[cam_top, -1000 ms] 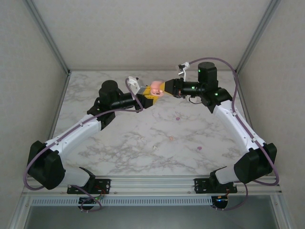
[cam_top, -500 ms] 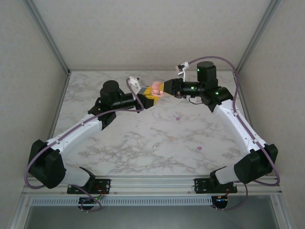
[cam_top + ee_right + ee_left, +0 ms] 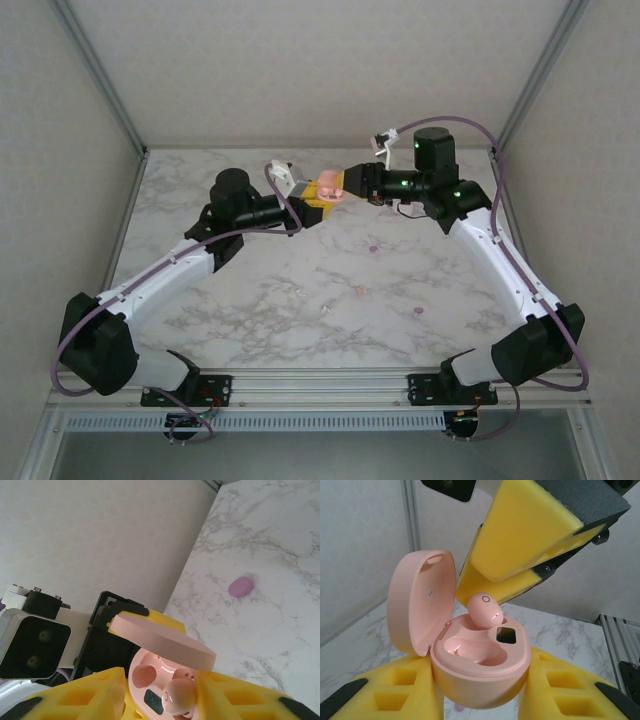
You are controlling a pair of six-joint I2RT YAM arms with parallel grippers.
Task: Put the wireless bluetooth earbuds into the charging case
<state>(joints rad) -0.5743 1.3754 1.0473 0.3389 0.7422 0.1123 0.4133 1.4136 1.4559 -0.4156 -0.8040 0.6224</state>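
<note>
The peach earbud (image 3: pixel 484 611) sits tipped in one well of the open charging case (image 3: pixel 480 680), directly under the right fingers (image 3: pixel 520 530), and by our reading it is not yet pressed fully home. Those fingers, closer together a second ago, have spread and now stand released on either side of it. The left fingers (image 3: pixel 395 690) grasp the case from both sides. This bud looks delivered. A purple earbud (image 3: pixel 241 586) waits on the counter (image 3: pixel 280 555) beyond the right fingers.

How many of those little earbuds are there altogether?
5: a peach earbud in the open pink case; on the table, a far purple earbud, a near-right purple earbud, an orange earbud, a whitish earbud. Others may be hidden.
</note>
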